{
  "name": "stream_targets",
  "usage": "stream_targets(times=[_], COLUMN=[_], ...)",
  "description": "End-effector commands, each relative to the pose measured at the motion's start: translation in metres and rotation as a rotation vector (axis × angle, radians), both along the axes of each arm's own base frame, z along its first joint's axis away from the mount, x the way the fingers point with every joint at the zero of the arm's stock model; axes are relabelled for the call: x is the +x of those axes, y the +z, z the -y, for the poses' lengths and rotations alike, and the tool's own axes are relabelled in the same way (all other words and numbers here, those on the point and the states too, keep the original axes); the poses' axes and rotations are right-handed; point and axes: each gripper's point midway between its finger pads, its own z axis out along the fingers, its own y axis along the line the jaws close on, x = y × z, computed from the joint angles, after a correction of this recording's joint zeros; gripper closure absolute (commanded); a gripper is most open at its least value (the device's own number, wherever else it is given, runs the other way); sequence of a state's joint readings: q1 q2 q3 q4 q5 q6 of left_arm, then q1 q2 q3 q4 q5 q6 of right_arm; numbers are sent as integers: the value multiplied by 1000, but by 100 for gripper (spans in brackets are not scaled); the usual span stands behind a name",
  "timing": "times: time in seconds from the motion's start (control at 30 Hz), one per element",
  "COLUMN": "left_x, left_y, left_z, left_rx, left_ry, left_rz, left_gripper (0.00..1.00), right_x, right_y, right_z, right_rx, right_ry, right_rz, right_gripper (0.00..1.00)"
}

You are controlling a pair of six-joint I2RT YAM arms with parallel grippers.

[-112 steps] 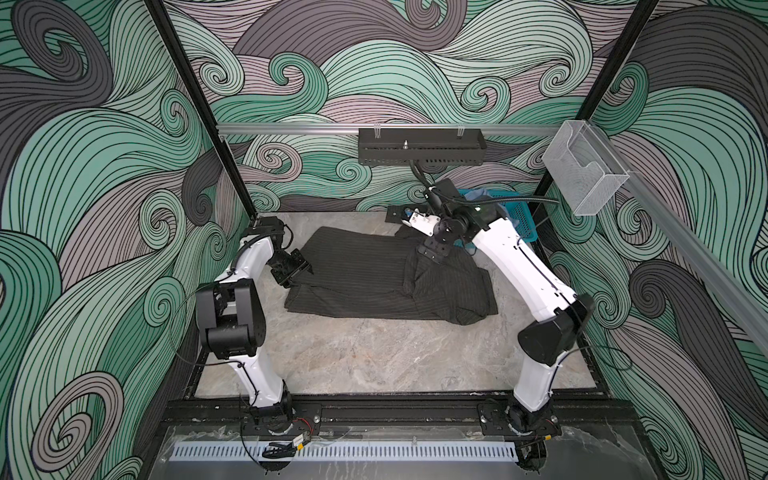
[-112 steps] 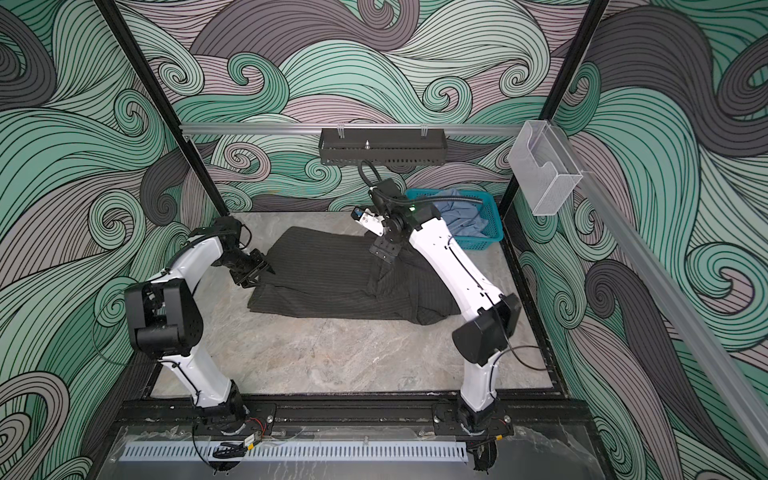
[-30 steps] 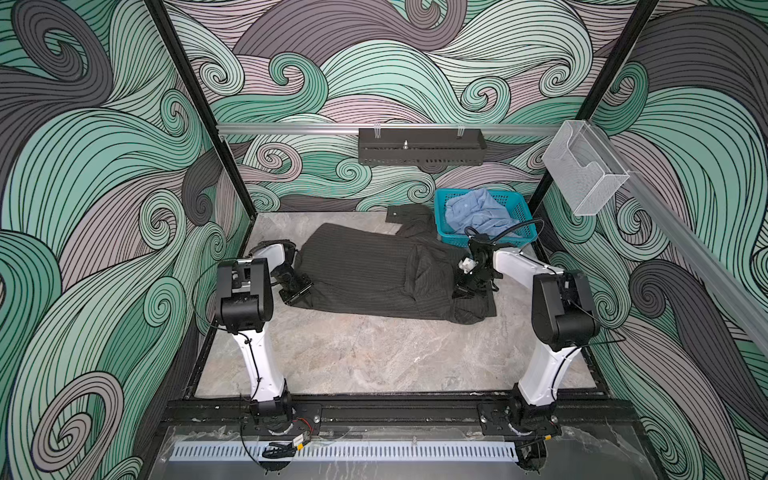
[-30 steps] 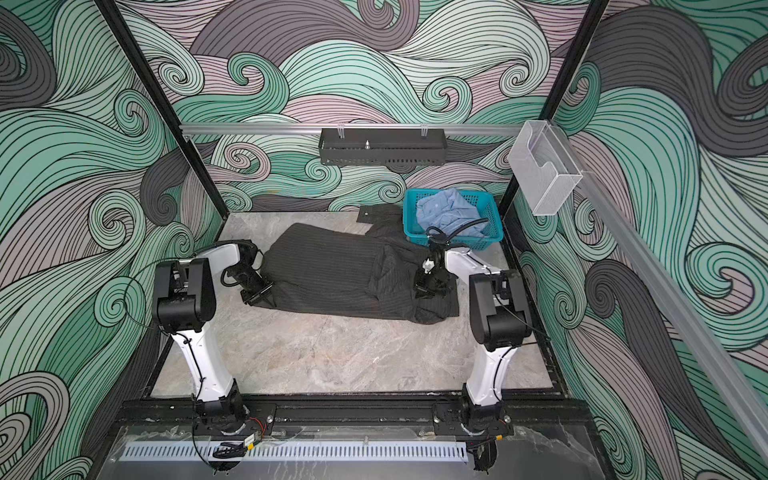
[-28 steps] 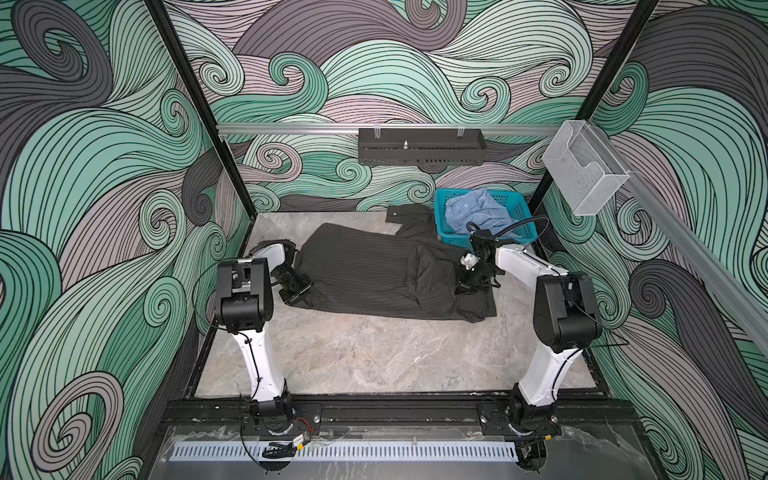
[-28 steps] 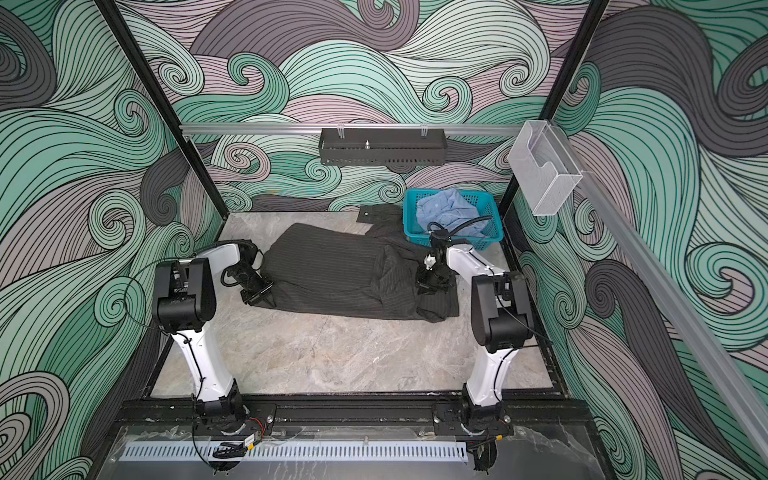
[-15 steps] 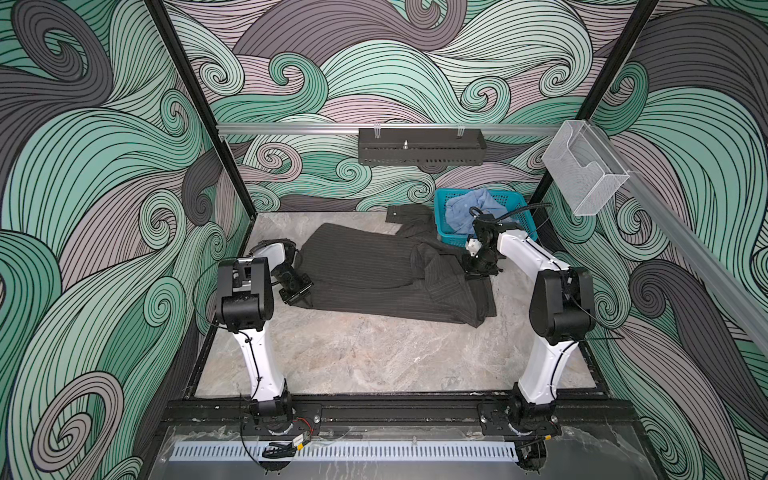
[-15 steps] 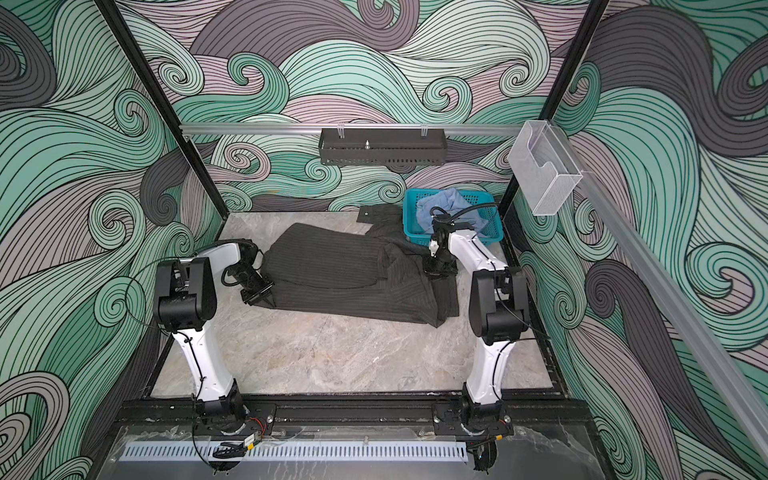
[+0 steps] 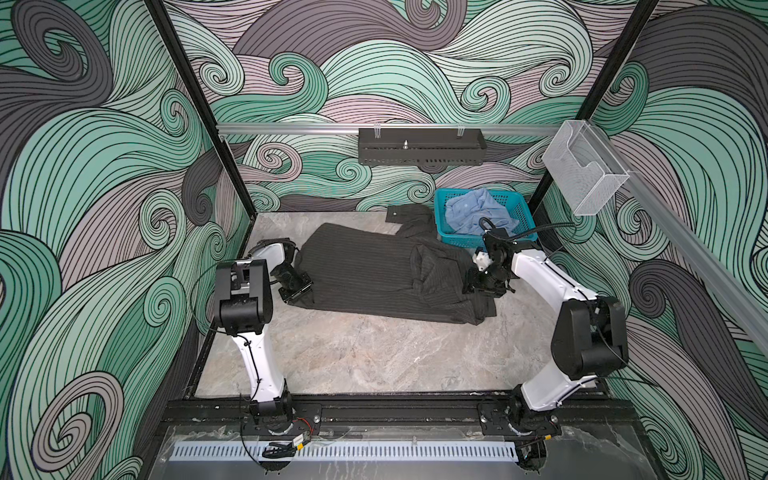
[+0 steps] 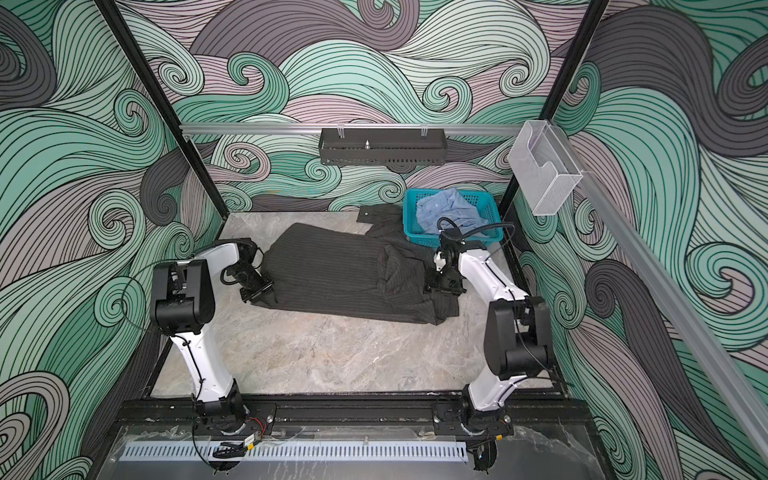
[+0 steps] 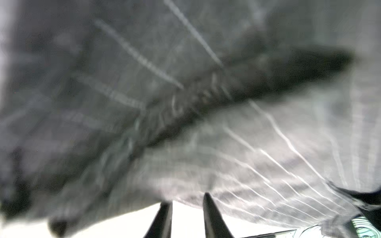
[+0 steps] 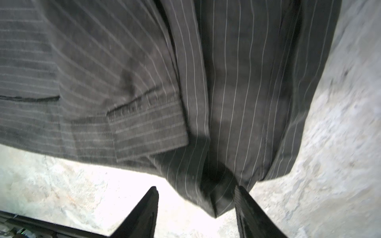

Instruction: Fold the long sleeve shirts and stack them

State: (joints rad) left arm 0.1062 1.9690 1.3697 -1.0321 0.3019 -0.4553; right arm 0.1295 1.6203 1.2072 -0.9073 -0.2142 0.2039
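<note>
The dark pinstriped long sleeve shirt (image 9: 365,270) (image 10: 328,270) lies spread across the back of the table, bunched into a ridge on its right part. One sleeve (image 9: 405,214) trails toward the back wall. The light blue shirt (image 9: 473,210) (image 10: 444,212) sits crumpled in the teal basket (image 9: 521,214) (image 10: 492,218). My left gripper (image 9: 297,291) (image 10: 257,293) (image 11: 186,198) is low at the dark shirt's (image 11: 185,103) left edge, open, with bright table showing between its fingers. My right gripper (image 9: 482,289) (image 10: 442,286) (image 12: 195,188) is open at the shirt's (image 12: 144,72) right edge, a folded corner lying loose between its fingers.
The marble table (image 9: 374,353) stretches in front of the shirt. A black rack (image 9: 419,145) hangs on the back wall and a white wire-mesh holder (image 9: 582,166) on the right rail. Frame posts stand at the back corners.
Both grippers are less open than before. The right one carried the shirt's right edge back toward the basket, came forward and down, and let it go. The left arm has come down.
</note>
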Motion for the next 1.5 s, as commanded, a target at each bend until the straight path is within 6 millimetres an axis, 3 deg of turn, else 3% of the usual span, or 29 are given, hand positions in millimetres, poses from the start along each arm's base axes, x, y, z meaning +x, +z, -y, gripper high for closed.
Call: stream_targets(times=[0.0, 0.17, 0.37, 0.43, 0.57, 0.63, 0.77, 0.97, 1.23, 1.37, 1.47], left_x=[15, 32, 46, 46, 35, 29, 18, 14, 8, -7, -30], left_y=[40, 52, 35, 22, 0, -11, -27, -27, -26, -27, -30], left_z=[5, 5, -7, -6, -1, -3, -14, -37, -46, -37, -23], left_rx=[-21, -20, 42, 40, 39, 59, 122, 208, 208, 170, 100], left_ry=[-6, -17, -34, -36, -43, -54, -73, -58, -37, -27, -4], left_rz=[146, 200, 166, 121, 45, 2, -84, -109, -125, -148, -167], left_gripper=[64, 47, 43, 47, 64, 70, 80, 100, 100, 99, 92], right_x=[-7, -15, -19, -21, -17, -10, -2, -12, -16, -22, -32], right_y=[-1, -18, -35, -42, -46, -40, -35, -56, -68, -74, -77], right_z=[-4, -9, -21, -21, -17, -12, 2, 25, 19, 12, 10], right_rx=[53, 83, 134, 131, 99, 65, -18, -69, -14, 15, 10], right_ry=[-70, -80, -51, -38, -23, -16, -10, -70, -67, -62, -71], right_rz=[5, -48, -79, -103, -114, -82, -79, -188, -233, -268, -303], right_gripper=[39, 37, 37, 47, 92, 100, 100, 95, 66, 65, 66])
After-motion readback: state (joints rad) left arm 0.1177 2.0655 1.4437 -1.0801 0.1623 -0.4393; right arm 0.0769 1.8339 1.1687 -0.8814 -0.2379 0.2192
